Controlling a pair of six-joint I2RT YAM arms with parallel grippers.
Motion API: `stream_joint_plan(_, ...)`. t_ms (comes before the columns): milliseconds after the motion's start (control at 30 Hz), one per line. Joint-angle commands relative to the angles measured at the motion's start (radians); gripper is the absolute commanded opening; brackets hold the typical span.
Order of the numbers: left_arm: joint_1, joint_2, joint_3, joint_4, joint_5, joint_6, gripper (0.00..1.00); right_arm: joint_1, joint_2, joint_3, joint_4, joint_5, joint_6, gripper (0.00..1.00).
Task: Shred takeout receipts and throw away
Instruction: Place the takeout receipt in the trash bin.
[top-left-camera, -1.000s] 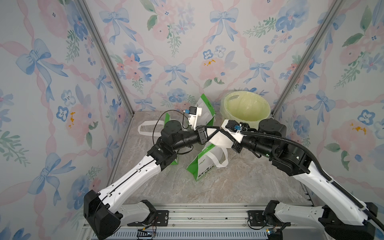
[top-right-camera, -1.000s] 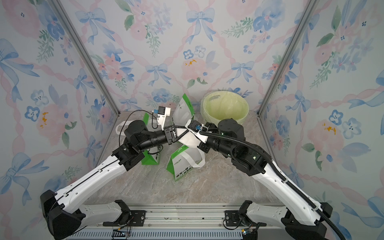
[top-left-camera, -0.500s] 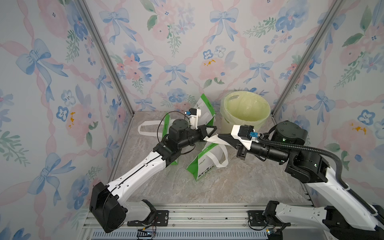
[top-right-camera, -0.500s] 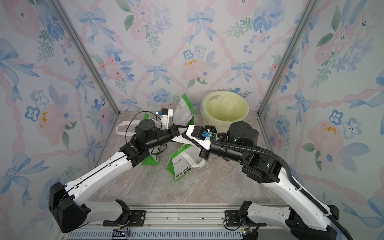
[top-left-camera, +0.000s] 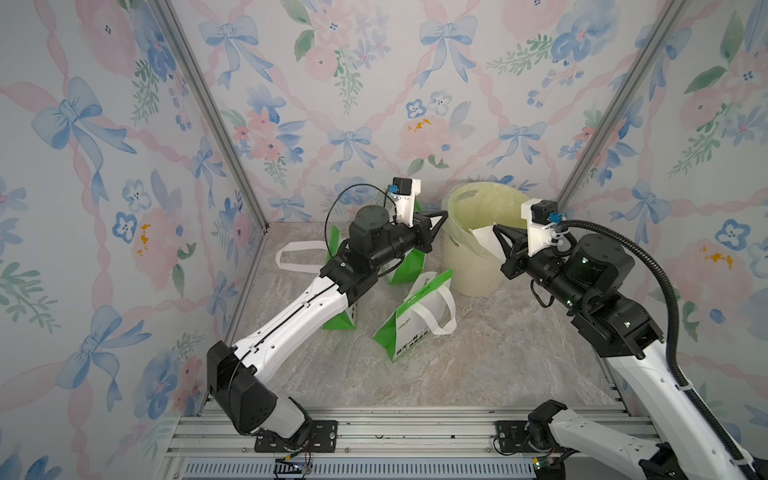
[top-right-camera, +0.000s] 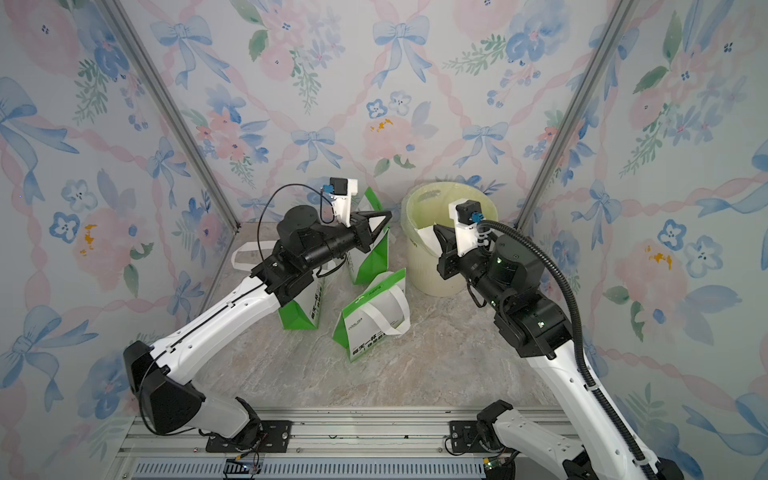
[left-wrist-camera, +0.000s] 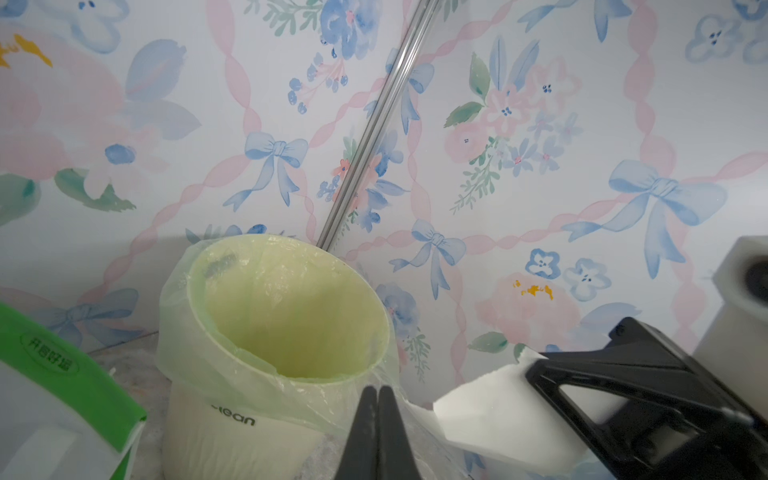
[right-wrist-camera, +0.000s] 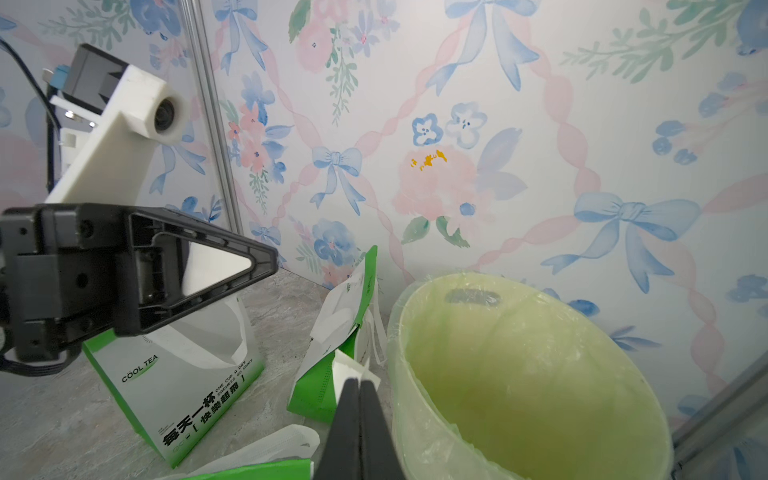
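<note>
The left gripper (top-left-camera: 442, 216) has its jaws pressed together, its tip just short of the rim of the bin (top-left-camera: 469, 266). In the right wrist view a white patch shows through the cut-out of its finger. That is a torn scrap caught in the jaws. Below and behind this gripper stand the bags, three in all: one (top-left-camera: 337, 322) back under the left arm, one (top-left-camera: 409, 266) just beneath the tip and beside the bin, and one (top-left-camera: 409, 328) leaning nearer the front, between the two grippers. The single bin stands ahead of the tip and is lined with a thin green film; the part of its inside that shows holds no paper. Across the rim, the right gripper (top-left-camera: 496, 227) is also clamped tight, pinching a piece of white receipt (left-wrist-camera: 486, 419) that sticks out past its tip at the bin's near edge. I judge that one receipt is at the tearing stage, with the left gripper's scrap about ready to drop. Nothing has plainly been thrown away yet. This and the left gripper's scrap are the only pieces of receipt I can count; no others can be made out, so most of the job seems left.
</note>
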Motion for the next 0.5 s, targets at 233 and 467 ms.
stream_joint_plan(233,-0.036,0.406,0.391,-0.001,-0.001,0.226,0.0,-0.007,-0.099,-0.03,-0.053,0.077,0.028,0.0)
stream_joint_plan(467,-0.037,0.553,0.514,-0.008,-0.009,0.211,0.1,-0.006,-0.14,-0.038,-0.082,0.105,0.024,0.0)
